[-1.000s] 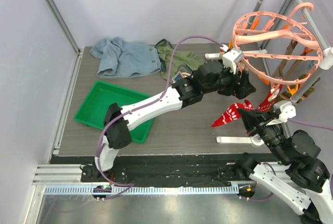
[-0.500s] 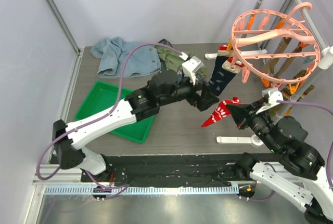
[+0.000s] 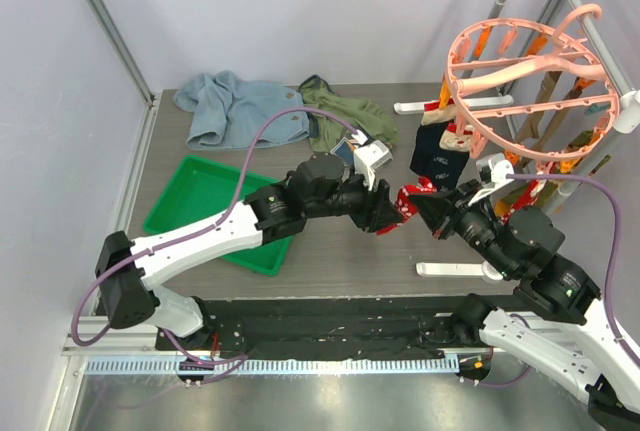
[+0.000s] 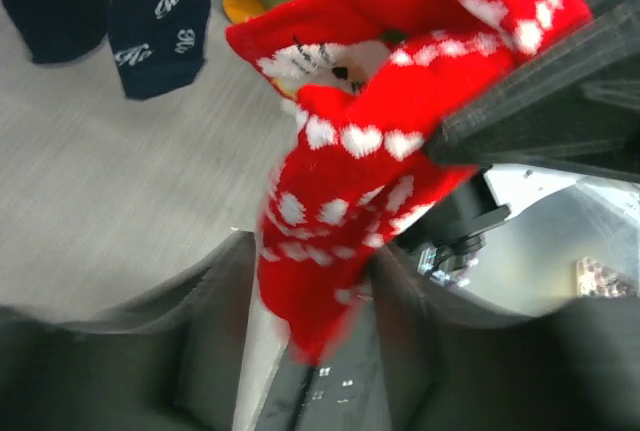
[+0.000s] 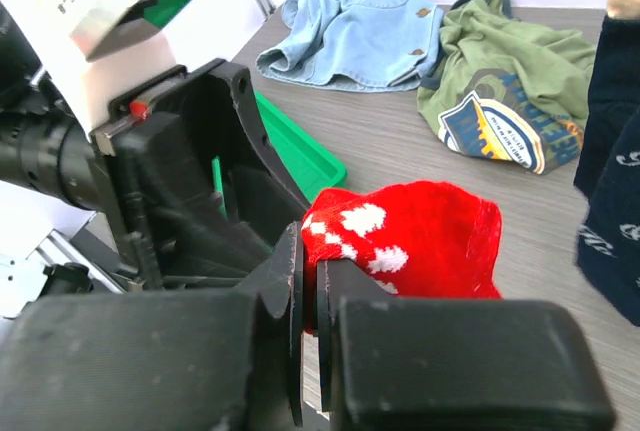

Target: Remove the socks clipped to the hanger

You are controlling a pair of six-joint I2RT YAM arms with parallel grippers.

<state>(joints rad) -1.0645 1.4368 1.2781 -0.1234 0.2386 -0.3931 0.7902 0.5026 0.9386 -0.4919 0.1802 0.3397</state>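
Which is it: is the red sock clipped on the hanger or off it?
Off. The red sock is pinched in the right end effector, well apart from the pink hanger; no clip is on it.

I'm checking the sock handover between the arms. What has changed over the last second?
The left gripper pulled back from the hanger, down toward the near edge. Its jaws now stand either side of the free end of the red sock; whether it grips yet is unclear. The right gripper, shut on that sock throughout, carried it leftward to meet it. The navy sock stays clipped, and the green tray has not moved.
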